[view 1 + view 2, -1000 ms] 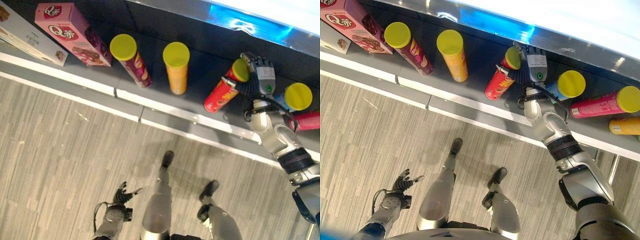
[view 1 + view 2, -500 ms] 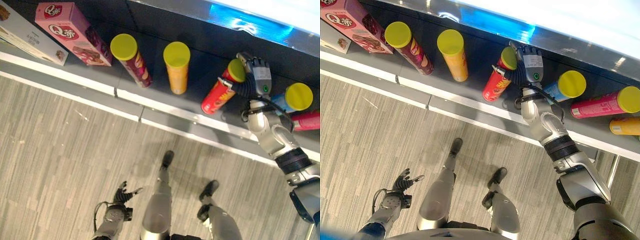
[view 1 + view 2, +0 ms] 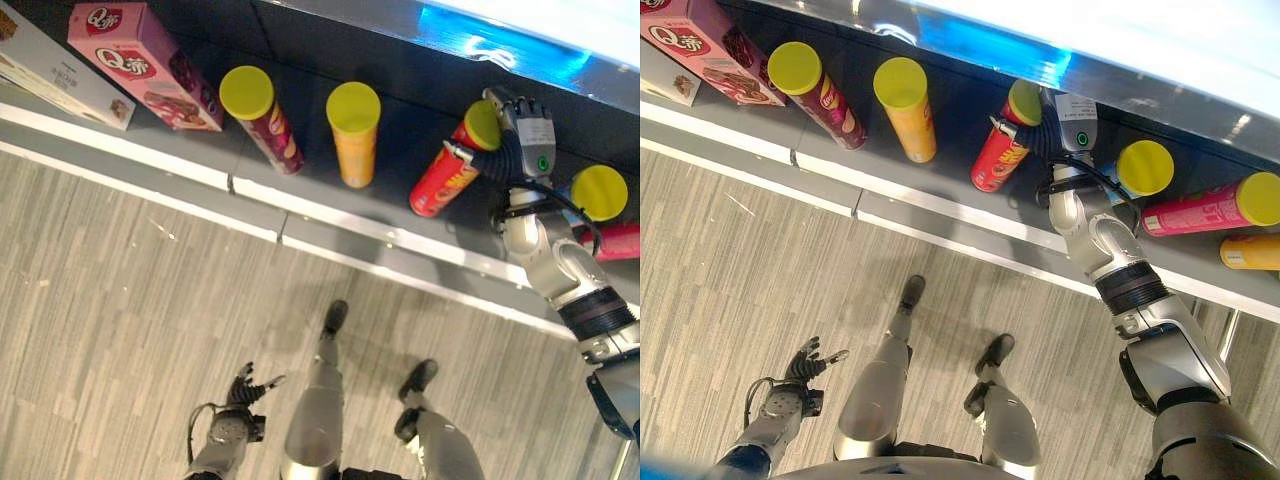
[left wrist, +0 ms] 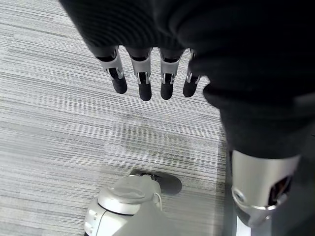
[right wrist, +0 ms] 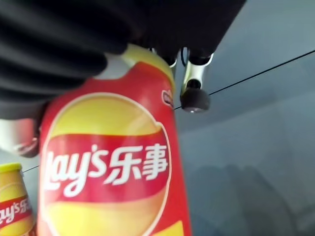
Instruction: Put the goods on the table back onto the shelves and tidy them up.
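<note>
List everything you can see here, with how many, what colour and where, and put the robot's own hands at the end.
Pink box: one, pink, shelf's left end.
Pale box: one, cream, left of the pink box.
Maroon can: one, yellow lid, right of the pink box.
Orange can: one, yellow lid, mid shelf.
Red can: one, yellow lid, held in the right hand.
Blue can: one, yellow lid, beside the right arm.
Pink can: one, standing, shelf's right.
Yellow can: one, standing, far right.
Shelf: dark, pale front rail.
Floor: grey striped.
Right hand: curled round the red can.
Left hand: low over the floor, fingers relaxed.

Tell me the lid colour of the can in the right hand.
Yellow lid on the red can in the right hand; right eye view shows it best.
</note>
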Robot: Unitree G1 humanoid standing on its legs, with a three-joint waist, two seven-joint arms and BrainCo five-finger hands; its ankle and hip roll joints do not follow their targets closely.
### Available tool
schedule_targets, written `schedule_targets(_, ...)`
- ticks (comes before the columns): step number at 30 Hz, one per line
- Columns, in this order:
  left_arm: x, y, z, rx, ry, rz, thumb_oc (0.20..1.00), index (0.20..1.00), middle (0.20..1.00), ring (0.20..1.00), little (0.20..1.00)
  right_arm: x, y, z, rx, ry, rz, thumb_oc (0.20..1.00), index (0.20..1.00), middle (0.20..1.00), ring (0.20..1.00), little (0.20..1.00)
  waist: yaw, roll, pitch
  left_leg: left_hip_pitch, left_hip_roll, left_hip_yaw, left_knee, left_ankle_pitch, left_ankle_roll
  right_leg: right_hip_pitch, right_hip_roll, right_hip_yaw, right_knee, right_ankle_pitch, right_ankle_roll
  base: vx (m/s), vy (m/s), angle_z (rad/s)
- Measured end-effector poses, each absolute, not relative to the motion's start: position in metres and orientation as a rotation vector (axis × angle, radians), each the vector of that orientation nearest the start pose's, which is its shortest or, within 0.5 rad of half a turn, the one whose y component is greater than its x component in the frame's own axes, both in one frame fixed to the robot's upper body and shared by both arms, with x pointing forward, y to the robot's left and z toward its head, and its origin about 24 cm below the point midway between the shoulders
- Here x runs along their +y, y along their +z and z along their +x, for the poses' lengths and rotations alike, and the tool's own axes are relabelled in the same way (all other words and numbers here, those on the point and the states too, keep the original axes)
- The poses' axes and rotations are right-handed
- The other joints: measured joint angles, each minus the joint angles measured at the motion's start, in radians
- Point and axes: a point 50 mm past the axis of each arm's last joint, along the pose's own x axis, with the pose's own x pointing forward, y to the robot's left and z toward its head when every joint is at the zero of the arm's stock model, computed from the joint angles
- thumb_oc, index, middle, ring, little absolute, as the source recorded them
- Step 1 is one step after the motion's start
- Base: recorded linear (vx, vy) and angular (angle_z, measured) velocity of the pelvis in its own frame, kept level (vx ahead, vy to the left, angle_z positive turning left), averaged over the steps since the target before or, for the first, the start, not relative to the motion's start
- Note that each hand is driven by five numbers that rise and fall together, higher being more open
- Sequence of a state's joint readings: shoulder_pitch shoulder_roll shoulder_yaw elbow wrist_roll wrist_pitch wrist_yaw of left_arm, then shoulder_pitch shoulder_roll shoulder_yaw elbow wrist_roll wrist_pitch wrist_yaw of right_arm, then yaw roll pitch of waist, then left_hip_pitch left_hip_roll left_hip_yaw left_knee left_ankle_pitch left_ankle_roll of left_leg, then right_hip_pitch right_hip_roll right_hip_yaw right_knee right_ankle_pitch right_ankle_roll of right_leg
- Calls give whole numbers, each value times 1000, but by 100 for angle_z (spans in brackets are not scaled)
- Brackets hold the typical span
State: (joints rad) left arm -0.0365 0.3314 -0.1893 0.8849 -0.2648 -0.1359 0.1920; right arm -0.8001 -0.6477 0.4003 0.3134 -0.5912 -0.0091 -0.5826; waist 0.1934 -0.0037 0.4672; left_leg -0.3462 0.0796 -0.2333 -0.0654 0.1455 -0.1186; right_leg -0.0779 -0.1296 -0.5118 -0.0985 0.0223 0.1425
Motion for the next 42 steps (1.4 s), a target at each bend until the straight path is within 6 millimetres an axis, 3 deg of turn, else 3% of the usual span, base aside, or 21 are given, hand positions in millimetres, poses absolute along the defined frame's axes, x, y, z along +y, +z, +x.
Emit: schedule_targets(42, 247, -104, 183, 698, 255, 215, 1000, 1000, 1000, 1000, 1000, -163, 226, 349, -857, -313, -1252, 200, 200, 200, 200, 200, -1, 0, 0, -6, 0, 1, -1, 6, 0, -6, 0, 2, 0, 5, 0, 0, 0, 0)
